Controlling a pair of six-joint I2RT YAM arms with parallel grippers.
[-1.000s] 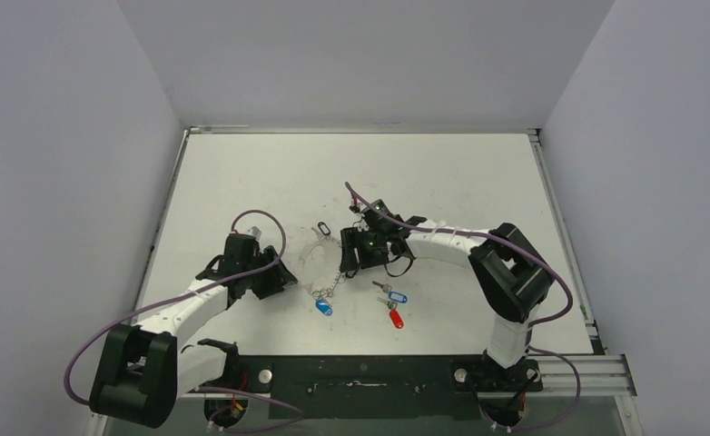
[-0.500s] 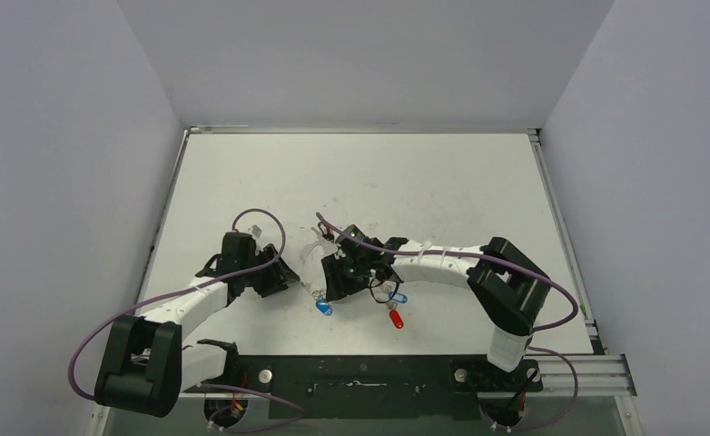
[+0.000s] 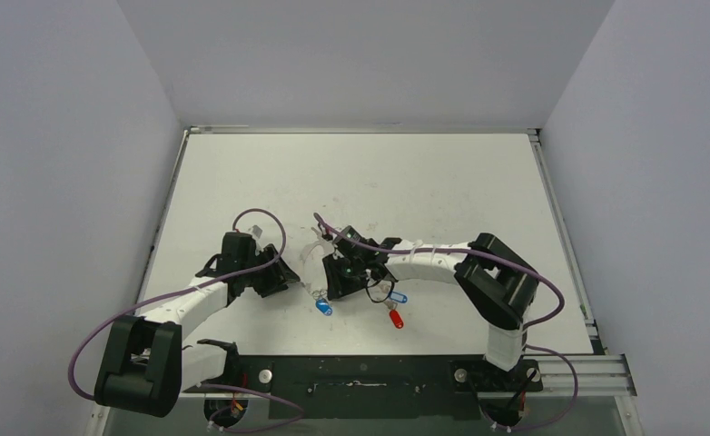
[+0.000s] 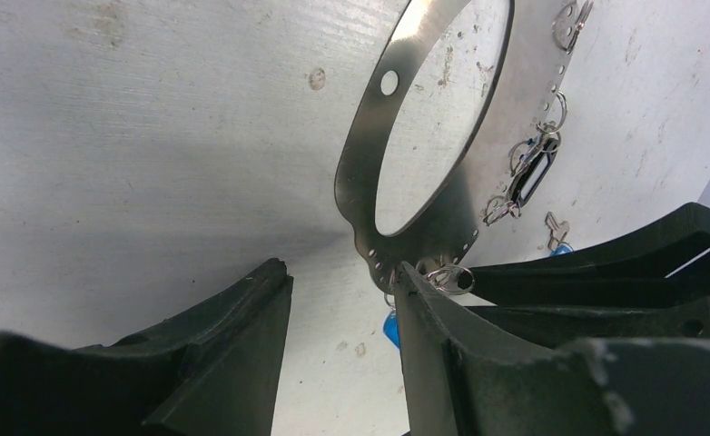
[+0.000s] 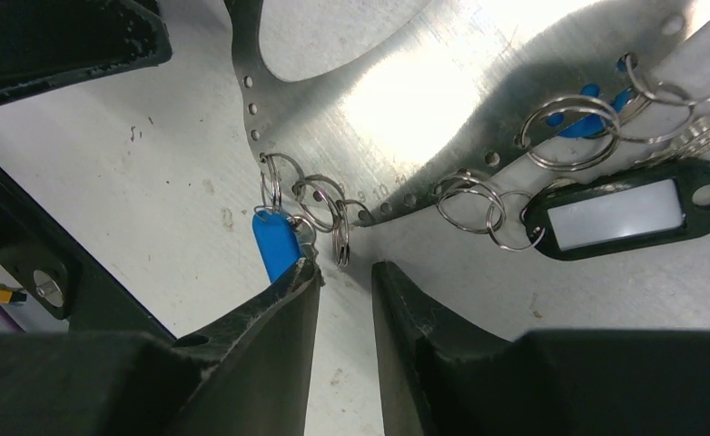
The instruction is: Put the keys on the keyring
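Right gripper (image 5: 347, 268) had swung left within last second, onto near edge of wide flat perforated silver hoop keyring (image 5: 406, 100); its fingers had drawn close, slim gap left, nothing pinched yet; small split rings (image 5: 320, 195) linking light-blue-tagged silver key (image 5: 274, 241) to hoop sat just ahead, so grab looked imminent. Left gripper (image 4: 342, 272) unmoved, spread, tips beside hoop's rim. Red-tagged key (image 3: 396, 319) lay loose on white table (image 3: 424, 182), apart from hoop. From above, right arm hid most of hoop; hard to tell whether blue key's rings were fully threaded.

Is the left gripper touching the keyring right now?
Cannot tell. In the left wrist view one finger of the left gripper overlaps the lower edge of the keyring, but neither contact nor a gap shows plainly.
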